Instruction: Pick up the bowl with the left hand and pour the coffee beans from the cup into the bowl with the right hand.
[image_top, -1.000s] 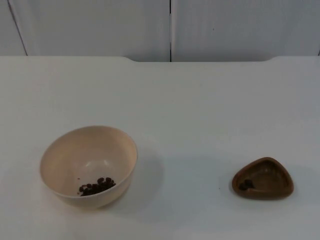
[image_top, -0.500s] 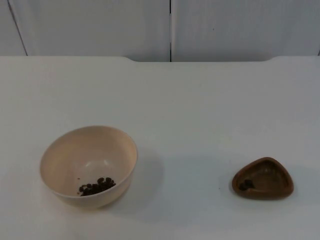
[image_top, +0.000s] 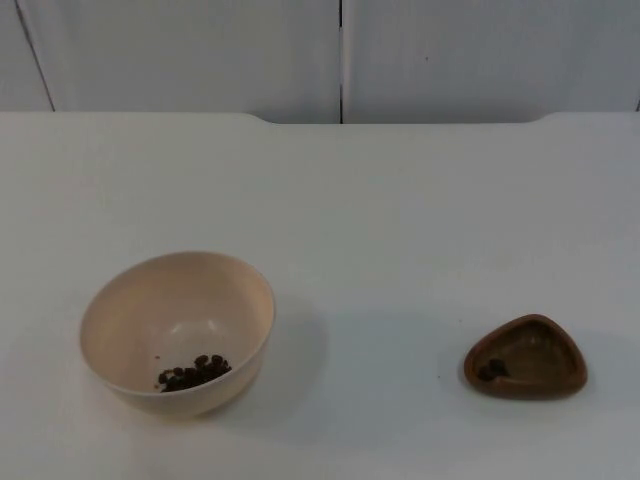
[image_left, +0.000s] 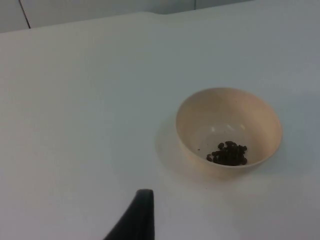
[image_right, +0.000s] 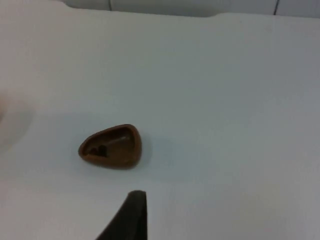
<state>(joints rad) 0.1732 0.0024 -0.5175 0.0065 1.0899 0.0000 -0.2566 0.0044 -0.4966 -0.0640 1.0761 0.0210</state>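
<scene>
A cream bowl (image_top: 177, 333) stands upright on the white table at the front left, with a small heap of coffee beans (image_top: 193, 372) at its bottom. In the left wrist view the bowl (image_left: 228, 130) and its beans (image_left: 228, 153) lie well ahead of my left gripper (image_left: 137, 217), which waits above the table and touches nothing. At the front right sits a small brown three-sided cup (image_top: 526, 357) holding a few dark beans (image_top: 491, 370). My right gripper (image_right: 131, 215) is moving high above the table, well in front of the cup (image_right: 111, 146), apart from it.
The white table top (image_top: 400, 220) runs back to the grey partition wall (image_top: 200, 50). A wide stretch of bare table separates bowl and cup.
</scene>
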